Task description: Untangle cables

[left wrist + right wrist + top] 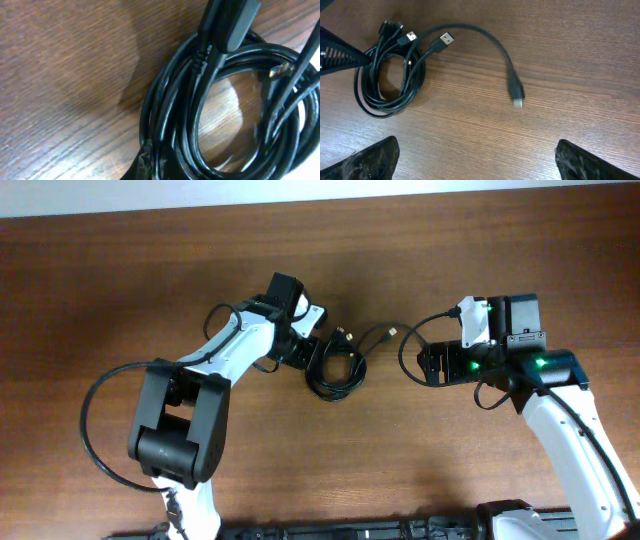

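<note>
Black right gripper (482,160) spread wide, empty. Loose plug (518,102) lies just ahead, cables (167,110) coiled beyond, touching left gripper (303,352); can't tell its grip. Risk: tugging the plug drags the whole coil, tightening the tangle.

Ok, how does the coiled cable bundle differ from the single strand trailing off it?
The coiled bundle of black cables is many strands looped in an oval; the single black strand is one open arc. The bundle sits at the left end effector; the strand's plug end lies on the wooden table toward the right end effector. Both are thin and lie flat.
</note>
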